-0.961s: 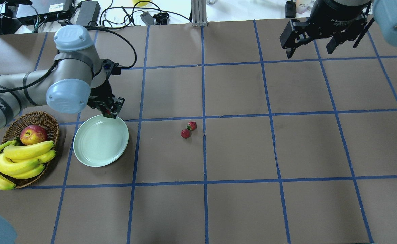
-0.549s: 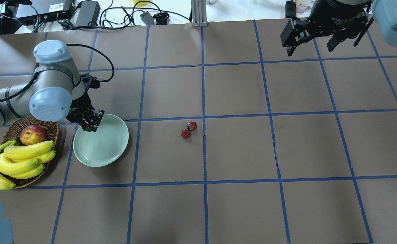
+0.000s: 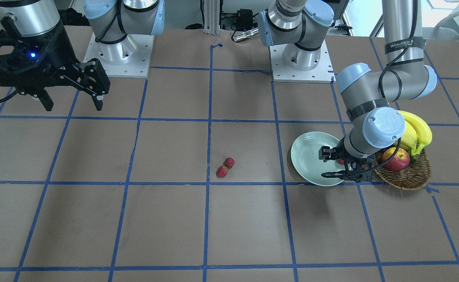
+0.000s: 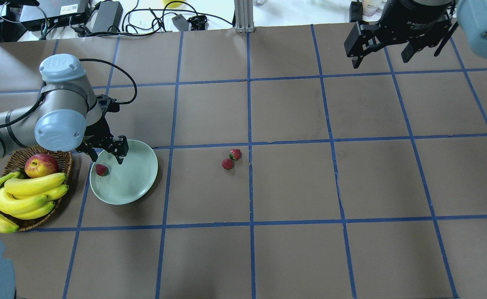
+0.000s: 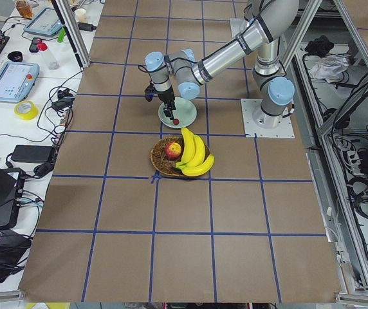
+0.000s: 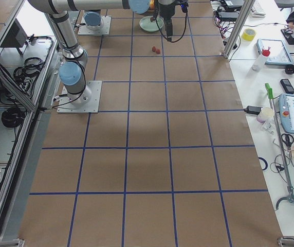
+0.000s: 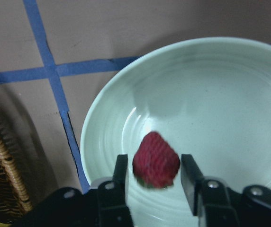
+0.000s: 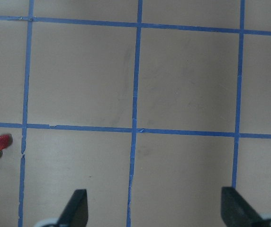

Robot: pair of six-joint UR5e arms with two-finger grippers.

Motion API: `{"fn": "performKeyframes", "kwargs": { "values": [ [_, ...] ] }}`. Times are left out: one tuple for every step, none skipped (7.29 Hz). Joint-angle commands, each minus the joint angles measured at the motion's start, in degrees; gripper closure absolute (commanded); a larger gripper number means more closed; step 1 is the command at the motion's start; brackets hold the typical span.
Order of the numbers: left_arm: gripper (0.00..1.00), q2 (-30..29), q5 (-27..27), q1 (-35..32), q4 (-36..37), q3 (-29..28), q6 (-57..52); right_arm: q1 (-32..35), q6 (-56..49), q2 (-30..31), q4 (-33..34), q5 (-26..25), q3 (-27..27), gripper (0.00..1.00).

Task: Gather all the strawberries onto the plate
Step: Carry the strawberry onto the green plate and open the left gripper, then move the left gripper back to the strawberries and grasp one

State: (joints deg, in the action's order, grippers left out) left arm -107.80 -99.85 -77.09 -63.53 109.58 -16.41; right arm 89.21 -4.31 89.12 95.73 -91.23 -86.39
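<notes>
The pale mint plate (image 4: pixel 137 182) lies at the left of the table, at the right in the front view (image 3: pixel 308 154), and also shows in the left wrist view (image 7: pixel 221 94). One strawberry (image 4: pixel 101 170) lies in it near its left rim. My left gripper (image 4: pixel 107 158) hangs open just above that berry; in the wrist view the berry (image 7: pixel 156 161) sits between the spread fingers (image 7: pixel 120 168) with gaps on both sides. Two more strawberries (image 4: pixel 235 154) (image 4: pixel 227 164) lie together on the table centre, also in the front view (image 3: pixel 229 162). My right gripper (image 4: pixel 380 58) is open and empty, high at the far right.
A brown wicker basket (image 4: pixel 40 146) with a red apple (image 4: pixel 40 165) and bananas (image 4: pixel 23 195) stands directly left of the plate, close to my left arm. Cables and boxes (image 4: pixel 102 12) lie beyond the table's far edge.
My left gripper moved left over the plate, then opened and let go of the strawberry, which now lies in the plate. The right arm has barely moved.
</notes>
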Motion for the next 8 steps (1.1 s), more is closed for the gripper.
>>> {"fn": "performKeyframes", "kwargs": {
  "values": [
    [0.00,0.83,0.71,-0.95,0.25,-1.03,0.50,0.00,0.00,0.00,0.07,0.00,-0.01,0.00],
    [0.00,1.01,1.23,-3.13,0.34,-2.60,0.59,0.00,0.00,0.00,0.16,0.00,-0.01,0.00],
    [0.00,1.19,3.67,-7.07,0.34,-3.84,1.90,0.09,0.09,0.00,0.42,0.09,-0.09,0.00],
    [0.00,1.02,5.09,-10.16,0.34,-4.63,6.52,0.00,0.00,0.00,0.42,-0.17,-0.09,0.00],
    [0.00,0.93,10.33,-13.32,0.34,-4.64,8.83,-0.17,0.00,0.09,0.68,-0.43,-0.01,0.00],
    [0.00,0.32,11.25,-16.66,1.47,-4.64,11.38,0.08,0.00,0.18,0.60,-0.26,-0.09,0.00],
    [0.00,-0.21,13.00,-19.91,5.22,-4.73,14.71,-0.09,-0.09,0.09,0.68,-0.35,-0.09,0.00],
    [0.00,-0.48,15.97,-22.81,6.30,-4.64,17.44,-0.09,0.00,0.09,0.68,-0.26,-0.09,0.00]
  ]
}}
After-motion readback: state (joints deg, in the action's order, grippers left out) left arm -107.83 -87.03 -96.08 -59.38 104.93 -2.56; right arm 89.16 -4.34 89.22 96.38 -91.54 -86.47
